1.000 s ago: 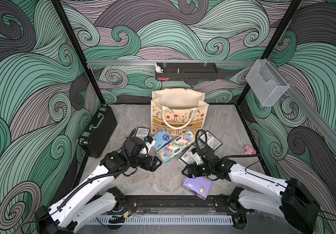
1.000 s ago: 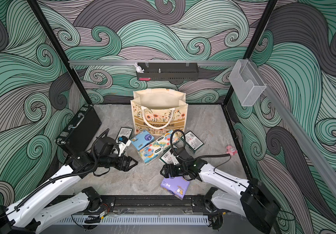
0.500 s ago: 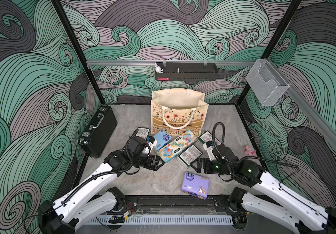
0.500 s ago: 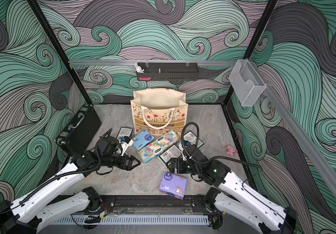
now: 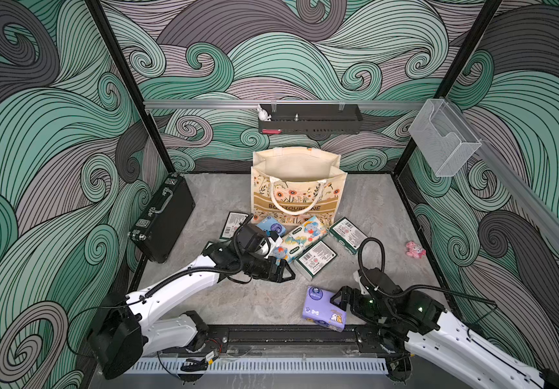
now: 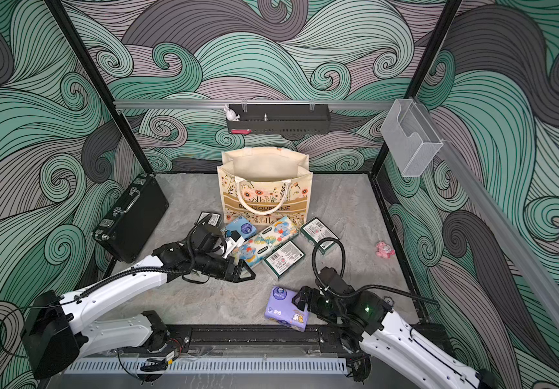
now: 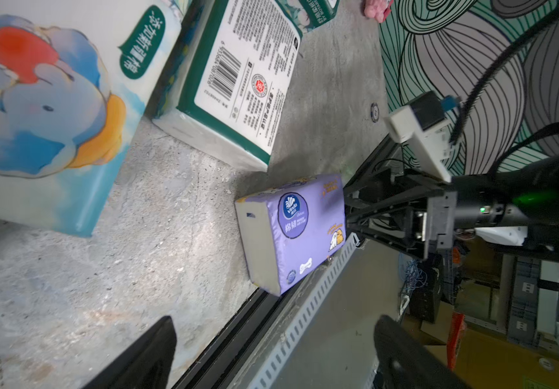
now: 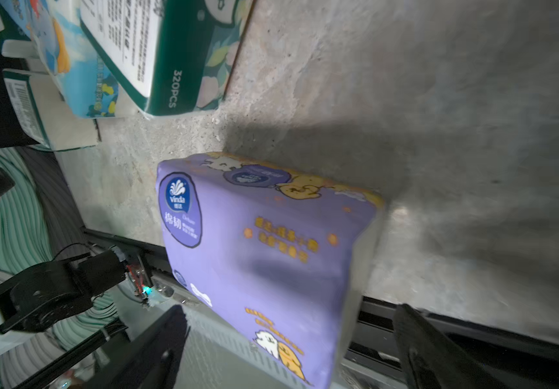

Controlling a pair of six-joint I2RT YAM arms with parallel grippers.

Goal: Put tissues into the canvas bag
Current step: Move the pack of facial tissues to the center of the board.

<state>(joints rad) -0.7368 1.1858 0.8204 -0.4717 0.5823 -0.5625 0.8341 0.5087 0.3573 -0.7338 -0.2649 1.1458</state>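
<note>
Purple tissue pack (image 5: 321, 308) flat on grey floor (image 5: 237, 303) at front edge, by black rail (image 5: 271, 335), well apart from canvas bag (image 5: 300, 198). Right gripper (image 5: 338, 301) at pack's end: jaws spread either side of it, not pinching. Other tissues on floor just before bag: elephant pack (image 5: 305, 235), green-and-white pack (image 5: 316, 259), light blue pack (image 5: 271, 227). Bag upright, back centre, mouth open. Left gripper (image 5: 287, 271) raised beside elephant pack, jaws spread, holding nothing. Black briefcase (image 5: 163, 215) at left wall. Pink toy (image 5: 415, 250) at right.
</note>
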